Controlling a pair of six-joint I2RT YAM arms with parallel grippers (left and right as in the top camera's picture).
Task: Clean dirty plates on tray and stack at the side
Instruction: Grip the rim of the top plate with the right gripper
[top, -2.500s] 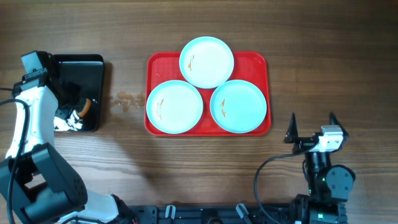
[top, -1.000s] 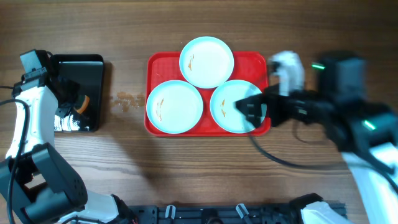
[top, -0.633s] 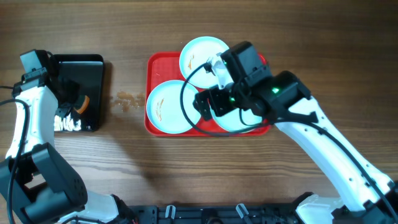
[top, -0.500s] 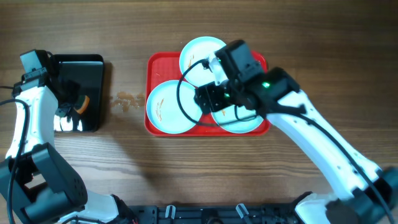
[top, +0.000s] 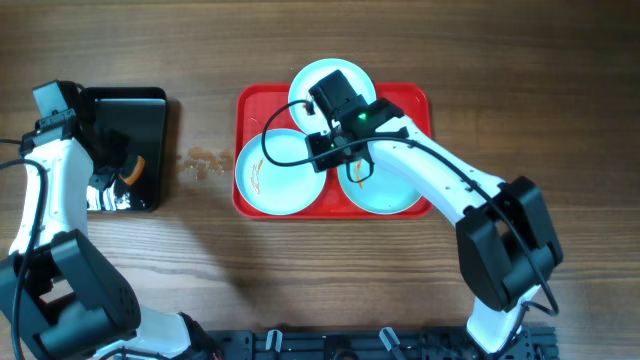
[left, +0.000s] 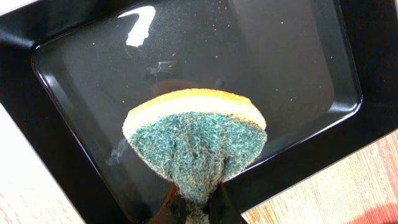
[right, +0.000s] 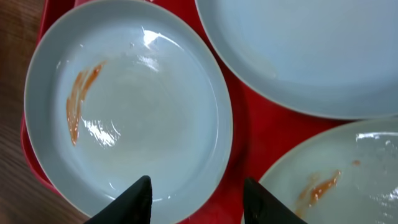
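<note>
Right end effector (right: 198, 186) part open above the red tray (top: 250, 100); left end effector (left: 194, 208) pinches a sponge (left: 196, 140).

Nearest the robot, flat and side by side, lie the near-left plate (top: 275, 175), below the part-open fingers (right: 134, 199) with a smear (right: 78, 102) by its left rim, and the near-right plate (top: 395, 180). The far plate (top: 330, 85) overhangs the tray's far rim. The tray's long axis runs left to right. Bare tabletop (top: 520, 120) lies to its right; the black tray (top: 150, 110) sits well apart on the left.

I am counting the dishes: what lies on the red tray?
Three pale plates: left plate, rear plate, right plate. The right arm hides parts of the rear and right ones.
</note>
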